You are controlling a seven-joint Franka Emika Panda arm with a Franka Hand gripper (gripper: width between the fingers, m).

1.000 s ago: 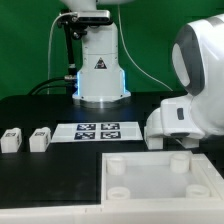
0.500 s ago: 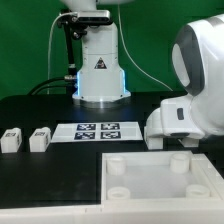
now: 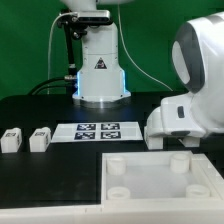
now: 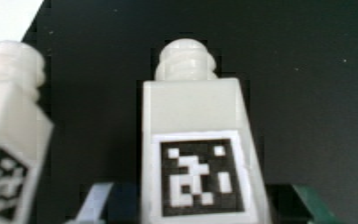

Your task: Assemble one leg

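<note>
In the wrist view a white leg [image 4: 197, 130] with a black-and-white tag on its face and a ribbed peg at its far end lies between my jaws. My gripper [image 4: 201, 202] is closed on the leg, one finger on each side of the leg's near end. A second leg [image 4: 12, 130] lies close beside it. In the exterior view my arm's white hand [image 3: 178, 118] hangs low at the right, behind the panel; its fingers are visible there. Two more legs [image 3: 11, 139] [image 3: 40, 138] lie at the exterior view's left.
The large white square panel [image 3: 160, 190] with round corner sockets lies at the front right. The marker board [image 3: 98, 131] lies flat mid-table. The robot base [image 3: 98, 70] stands behind it. The table is black.
</note>
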